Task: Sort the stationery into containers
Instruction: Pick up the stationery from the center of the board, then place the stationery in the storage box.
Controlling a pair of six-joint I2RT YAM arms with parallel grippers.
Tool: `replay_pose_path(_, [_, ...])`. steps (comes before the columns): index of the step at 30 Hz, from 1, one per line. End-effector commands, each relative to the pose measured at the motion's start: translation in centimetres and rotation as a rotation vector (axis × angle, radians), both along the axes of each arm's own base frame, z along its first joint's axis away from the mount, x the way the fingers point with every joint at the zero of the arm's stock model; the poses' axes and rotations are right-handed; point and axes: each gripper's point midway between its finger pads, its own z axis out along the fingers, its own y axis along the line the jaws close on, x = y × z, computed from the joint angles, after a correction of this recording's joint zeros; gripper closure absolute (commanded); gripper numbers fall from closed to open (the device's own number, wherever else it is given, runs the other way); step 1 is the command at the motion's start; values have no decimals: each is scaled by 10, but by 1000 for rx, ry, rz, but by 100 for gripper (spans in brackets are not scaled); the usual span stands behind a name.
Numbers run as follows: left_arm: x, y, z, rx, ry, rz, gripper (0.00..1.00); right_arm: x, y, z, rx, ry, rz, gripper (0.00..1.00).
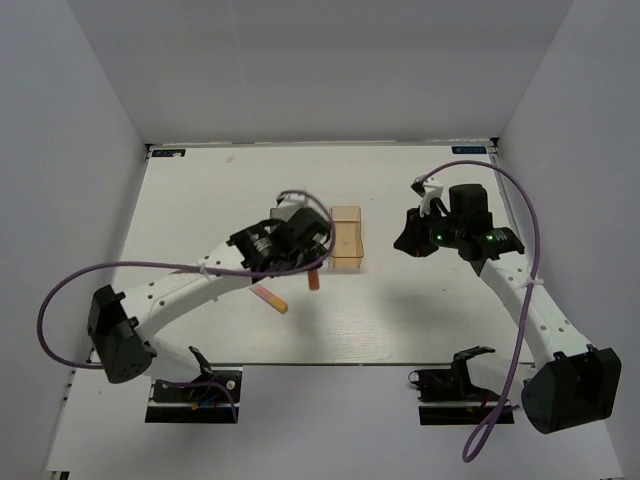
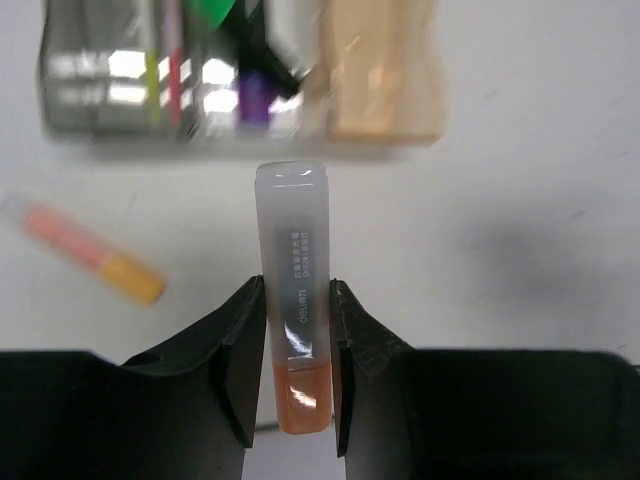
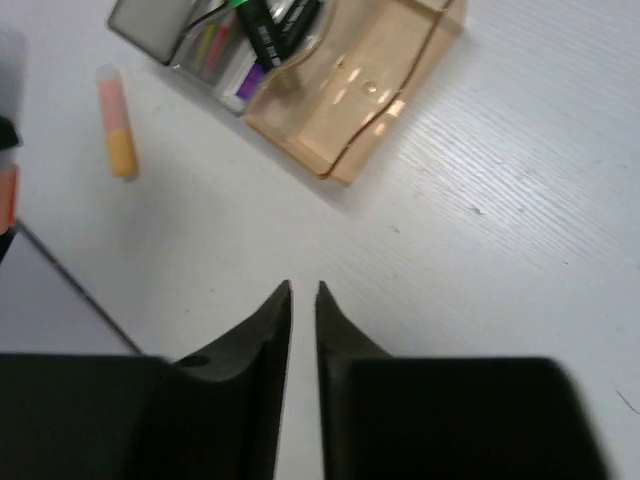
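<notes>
Left gripper [image 2: 293, 365] clamped on orange highlighter [image 2: 293, 330], just short of bins [image 2: 385, 80]; grip hidden from overhead. Right gripper [image 3: 303, 292] nearly closed, empty. Second highlighter [image 1: 269, 298] loose mid-table.

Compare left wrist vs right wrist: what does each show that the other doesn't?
Left wrist only: a clear view of the left gripper shut on a stubby highlighter with a clear cap and orange end, held above the table and pointing toward the bins.

Right wrist only: the right gripper, its fingertips nearly together with nothing between them, and more bare table beyond the bins.

Both: the second highlighter lying loose on the table, the pale orange bin with nothing visible inside, and the middle bin holding purple, green and black pens.
</notes>
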Motion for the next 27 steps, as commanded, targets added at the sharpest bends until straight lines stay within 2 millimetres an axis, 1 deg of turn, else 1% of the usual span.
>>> replay_pose_path(1, [51,-28,39,35,-139,-109,100,25,-31,-4,-140,-117,-124,76])
replay_pose_path(2, [69,-48,47,25,-167,-132,100,28,-39,-7,-170,-119,-159,69])
replay_pose_path(3, [85,-65,56,20,-189,-143,100,29,-40,-8,-171,-121,-164,69])
replay_pose_path(4, [101,-70,42,74,-175,-150,100,30,-42,-9,-175,-125,-164,69])
replay_pose_path(5, [109,-79,46,73,-190,-163,100,30,-45,-11,-180,-123,-175,69])
replay_pose_path(6, [130,-98,67,34,-252,-161,100,31,-46,-11,-177,-127,-180,69])
replay_pose_path(7, [141,-105,51,76,-242,-183,100,31,-47,-11,-177,-130,-185,68])
replay_pose_path(8, [148,-112,51,71,-260,-195,95,31,-49,-11,-174,-129,-191,68])
replay_pose_path(9, [161,-120,65,46,-302,-186,93,32,-50,-9,-169,-134,-193,68])
replay_pose_path(10, [171,-123,41,75,-275,-190,91,32,-52,-10,-165,-137,-202,66])
replay_pose_path(11, [178,-123,42,68,-273,-183,90,32,-51,-8,-160,-139,-200,66])
replay_pose_path(12, [184,-125,35,65,-261,-170,89,32,-53,-9,-155,-133,-204,66])
replay_pose_path(14, [191,-120,16,65,-211,-151,87,31,-54,-10,-148,-125,-205,66])
replay_pose_path(16, [193,-118,3,74,-194,-144,83,30,-53,-11,-134,-118,-198,65])
replay_pose_path(18, [194,-119,-11,88,-174,-155,73,30,-53,-12,-131,-111,-197,65])
replay_pose_path(19, [194,-117,-13,94,-169,-154,70,29,-51,-13,-122,-104,-186,63])
replay_pose_path(20, [194,-118,-21,99,-155,-158,67,28,-52,-13,-120,-102,-187,62])
replay_pose_path(21, [193,-117,-23,102,-146,-158,58,29,-52,-13,-120,-101,-188,60])
replay_pose_path(22, [192,-117,-28,103,-134,-158,54,29,-52,-14,-118,-97,-185,58])
replay_pose_path(23, [191,-118,-30,99,-126,-165,52,29,-53,-13,-114,-99,-187,54])
replay_pose_path(25, [189,-116,-32,99,-119,-165,45,29,-55,-15,-110,-88,-193,53])
replay_pose_path(26, [187,-116,-32,98,-115,-166,45,28,-54,-16,-107,-84,-186,51])
replay_pose_path(27, [186,-115,-28,90,-119,-166,44,29,-55,-16,-105,-80,-193,51])
